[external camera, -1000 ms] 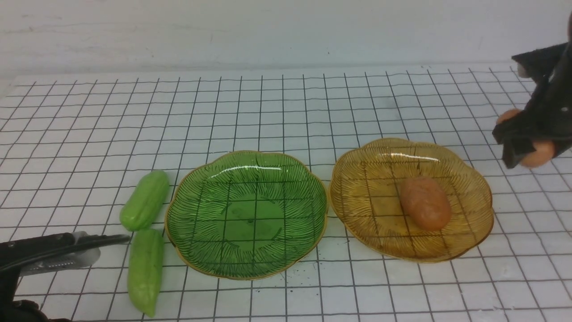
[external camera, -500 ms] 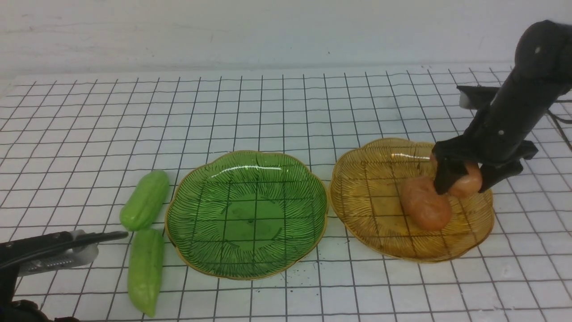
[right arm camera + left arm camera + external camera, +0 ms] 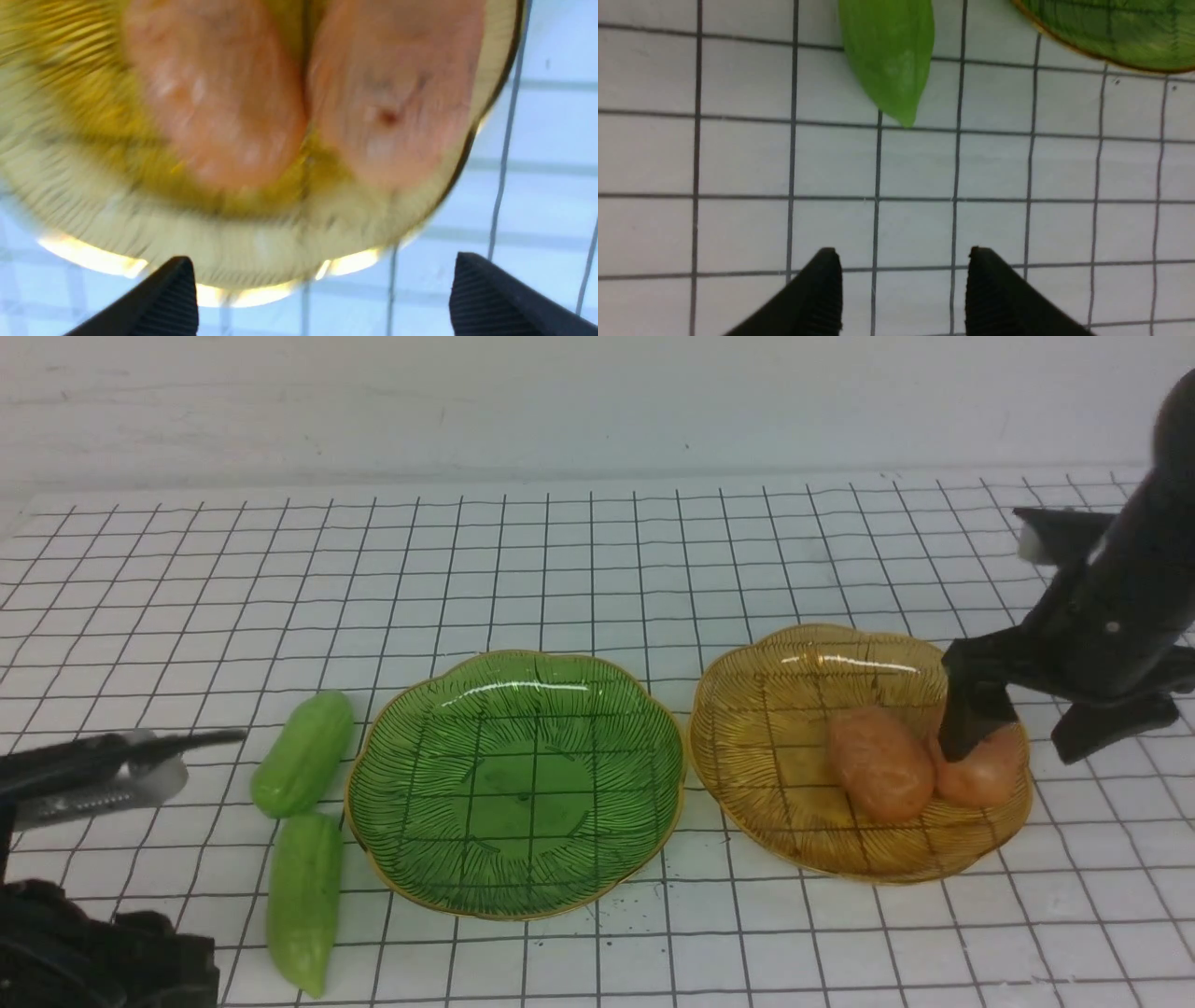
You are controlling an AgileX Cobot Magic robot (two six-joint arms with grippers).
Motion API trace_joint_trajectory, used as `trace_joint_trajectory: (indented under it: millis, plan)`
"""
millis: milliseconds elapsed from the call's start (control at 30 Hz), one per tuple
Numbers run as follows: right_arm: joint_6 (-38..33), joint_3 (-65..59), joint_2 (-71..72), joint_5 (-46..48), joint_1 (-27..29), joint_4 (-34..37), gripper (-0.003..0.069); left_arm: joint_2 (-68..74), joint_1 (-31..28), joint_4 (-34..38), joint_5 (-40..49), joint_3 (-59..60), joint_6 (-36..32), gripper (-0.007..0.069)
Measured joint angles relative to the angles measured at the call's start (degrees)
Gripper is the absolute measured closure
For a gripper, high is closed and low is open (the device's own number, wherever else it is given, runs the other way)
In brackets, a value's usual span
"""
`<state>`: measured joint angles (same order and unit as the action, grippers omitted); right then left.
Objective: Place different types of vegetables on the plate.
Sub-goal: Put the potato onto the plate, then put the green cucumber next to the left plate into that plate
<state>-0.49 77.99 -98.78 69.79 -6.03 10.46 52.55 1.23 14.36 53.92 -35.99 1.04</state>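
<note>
Grid-lined white table (image 3: 597, 569) seen with two glass plates set side by side, rims touching or almost touching. The green plate (image 3: 513, 784) is at centre and nothing is held in it. The amber plate (image 3: 794, 709) is to its right.

Two orange-brown potatoes are laid in the amber plate: left potato (image 3: 880, 763) near its middle, right potato (image 3: 985, 775) against the right rim. The two are pressed side by side, touching.

Two light-green gourds are left on the table just left of the green plate. The far gourd (image 3: 303, 754) is tilted, with its upper end leaning right. The near gourd (image 3: 303, 901) is laid nearly straight front to back. Their ends are almost touching; neither is on a plate.

Right gripper (image 3: 322, 259) is spread wide over the amber plate's right edge, nothing clamped. In the front view one finger (image 3: 971, 733) is overlapped with the right potato; contact cannot be told.

Left gripper (image 3: 903, 254) is parted, nothing between the jaws, held above bare table left of the gourds. A gourd's tapered tip is seen ahead of it in the left wrist view; which gourd cannot be told.
</note>
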Motion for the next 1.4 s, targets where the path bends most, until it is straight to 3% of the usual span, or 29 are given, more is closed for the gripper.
trace_joint_trajectory:
  millis: [133,333,533,1033,1400]
  plan:
    - [-0.2,-7.0,11.5,0.3,0.0,2.6,0.0034,4.5,0.0,0.5,-0.9,-2.3,0.0,0.0293]
    - [-1.3,-17.5,29.2,1.2,0.0,3.2,0.0145,16.6,0.0,2.0,-11.4,-2.7,-0.2,0.0293]
    - [-1.4,-22.1,38.0,1.6,0.0,3.0,0.0188,24.9,0.0,2.5,-18.7,-2.7,-0.2,0.0293]
    - [-1.5,-23.7,43.4,2.0,0.0,2.3,0.0196,34.7,0.0,6.1,-24.9,-4.1,-0.2,0.0293]
    - [-1.5,-23.7,43.4,2.0,0.0,2.1,0.0196,35.1,0.0,10.4,-25.9,-4.2,-0.2,0.0349]
